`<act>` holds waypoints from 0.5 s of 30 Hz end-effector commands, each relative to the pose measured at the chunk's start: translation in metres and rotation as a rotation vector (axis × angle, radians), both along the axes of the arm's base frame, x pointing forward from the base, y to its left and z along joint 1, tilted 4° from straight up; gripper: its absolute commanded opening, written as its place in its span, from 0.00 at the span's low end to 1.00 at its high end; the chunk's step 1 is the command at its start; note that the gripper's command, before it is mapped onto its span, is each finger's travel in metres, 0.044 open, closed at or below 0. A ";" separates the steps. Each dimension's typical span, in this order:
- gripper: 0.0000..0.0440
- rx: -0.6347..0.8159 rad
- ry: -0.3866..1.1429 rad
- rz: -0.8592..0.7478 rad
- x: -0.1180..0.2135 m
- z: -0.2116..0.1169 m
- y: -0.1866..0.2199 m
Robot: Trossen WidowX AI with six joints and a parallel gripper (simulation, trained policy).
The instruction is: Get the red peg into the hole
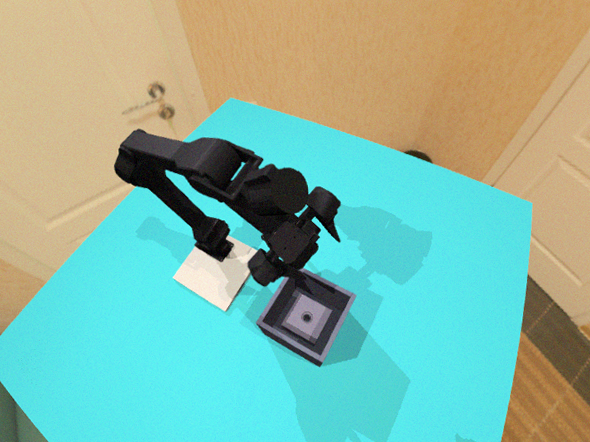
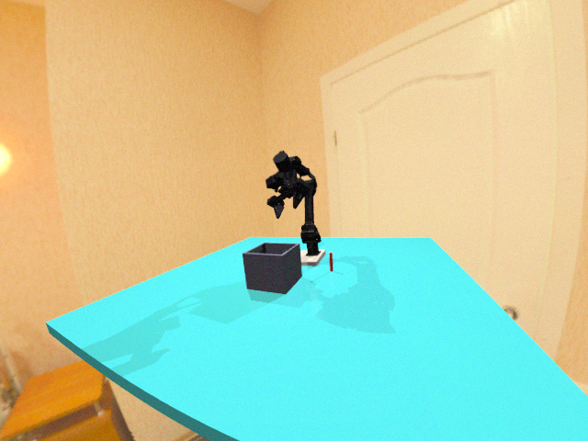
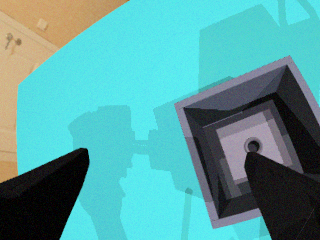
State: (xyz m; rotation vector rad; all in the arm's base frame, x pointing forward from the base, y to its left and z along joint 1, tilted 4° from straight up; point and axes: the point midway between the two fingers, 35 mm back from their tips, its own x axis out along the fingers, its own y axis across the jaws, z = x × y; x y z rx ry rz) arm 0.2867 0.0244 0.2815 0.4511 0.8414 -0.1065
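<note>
On the turquoise bench, the open box sat squarely on its bottom, its mouth facing up. The red peg stood upright outside it, near the box at its 3 o'clock in the exterior view and close to the white base; in the top view the peg could not be made out. The black arm rose from that base, which lay toward 10 o'clock of the box as seen from the top. The tool was spread wide with nothing between its fingers, and it hung above the bench, higher than the box rim and well apart from the peg. From the top it appeared toward 1 o'clock of the box, its tips pointing downward in the exterior view. In the wrist view, one fingertip showed toward 8 o'clock against the bench, while the other, toward 4 o'clock, overlapped the box in the picture. Inside the box, the pale plate lay at the bottom, its round hole unfilled and just beyond that second fingertip, toward 12 o'clock, as seen from the wrist.
</note>
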 end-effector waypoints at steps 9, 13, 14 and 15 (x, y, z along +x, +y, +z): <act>1.00 0.225 0.342 -0.043 -0.042 -0.055 0.053; 1.00 0.268 0.456 -0.084 -0.057 -0.070 0.065; 1.00 0.276 0.484 -0.096 -0.060 -0.074 0.068; 1.00 0.283 0.511 -0.108 -0.064 -0.077 0.070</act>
